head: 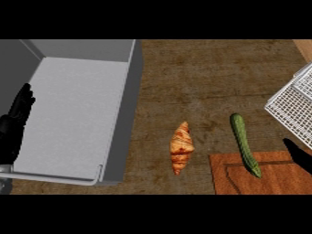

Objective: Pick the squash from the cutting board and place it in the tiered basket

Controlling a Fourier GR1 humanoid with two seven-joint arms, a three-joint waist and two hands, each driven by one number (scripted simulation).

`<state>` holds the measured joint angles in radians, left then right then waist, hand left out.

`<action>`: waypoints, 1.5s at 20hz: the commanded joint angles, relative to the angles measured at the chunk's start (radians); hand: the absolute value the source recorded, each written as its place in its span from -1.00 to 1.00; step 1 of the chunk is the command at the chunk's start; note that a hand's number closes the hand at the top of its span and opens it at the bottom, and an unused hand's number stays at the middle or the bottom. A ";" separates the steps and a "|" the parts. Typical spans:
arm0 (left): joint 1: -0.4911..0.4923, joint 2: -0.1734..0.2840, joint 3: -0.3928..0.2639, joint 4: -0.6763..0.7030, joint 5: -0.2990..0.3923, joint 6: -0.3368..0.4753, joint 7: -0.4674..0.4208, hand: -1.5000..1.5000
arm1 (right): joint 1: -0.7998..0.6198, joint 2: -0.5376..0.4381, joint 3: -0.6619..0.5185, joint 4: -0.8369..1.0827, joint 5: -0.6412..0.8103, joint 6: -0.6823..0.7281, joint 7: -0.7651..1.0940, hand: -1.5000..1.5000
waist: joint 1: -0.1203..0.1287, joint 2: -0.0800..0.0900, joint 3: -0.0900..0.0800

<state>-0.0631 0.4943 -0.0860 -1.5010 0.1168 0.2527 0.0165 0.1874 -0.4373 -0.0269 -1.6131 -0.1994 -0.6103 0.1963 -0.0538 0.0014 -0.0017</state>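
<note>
- 1 squash point(245, 144), long and green
- 1 croissant point(181, 147)
- 1 cutting board point(280, 180)
- 1 white wire basket point(305, 98)
- 1 grey bin point(77, 114)
- 2 black hands: left hand point(6, 132), right hand point(308, 160)

Pretty dim, flat light overall; the bin point(77, 123) looks brightest, with soft shadow along its right wall, no glare.

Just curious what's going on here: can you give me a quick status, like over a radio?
Left hand open, resting over the bin. Right hand open beside the basket. Squash half on the cutting board, untouched. Croissant off to its side, not blocking.
</note>
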 commanded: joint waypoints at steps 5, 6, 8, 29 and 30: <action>-0.038 -0.003 -0.036 0.005 -0.050 0.003 0.046 0.00 | 0.115 -0.371 0.071 -0.236 0.062 0.197 0.430 -1.00 | 0.040 -0.004 -0.005; -0.064 -0.001 -0.024 0.034 -0.050 -0.001 0.030 0.00 | 0.090 -0.424 0.073 -0.257 0.054 0.240 0.489 -1.00 | 0.042 0.001 -0.006; -0.077 -0.021 -0.048 0.045 -0.067 0.007 0.043 0.00 | 0.048 -0.506 0.055 -0.310 -0.003 0.325 0.610 -1.00 | 0.046 0.001 -0.005; -0.118 -0.065 -0.015 0.093 -0.104 -0.043 0.020 0.00 | -0.465 -0.448 0.331 -0.047 -0.074 0.514 1.108 -1.00 | 0.074 0.005 0.000; -0.088 -0.058 -0.014 0.051 -0.099 -0.044 0.024 0.00 | -0.434 -0.465 0.348 -0.111 -0.067 0.495 1.156 -1.00 | 0.070 -0.001 0.000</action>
<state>-0.1599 0.4285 -0.1158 -1.4451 0.0116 0.2225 0.0533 -0.2293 -0.9321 0.2533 -1.7202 -0.2798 -0.1064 1.1486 0.0198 -0.0090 -0.0148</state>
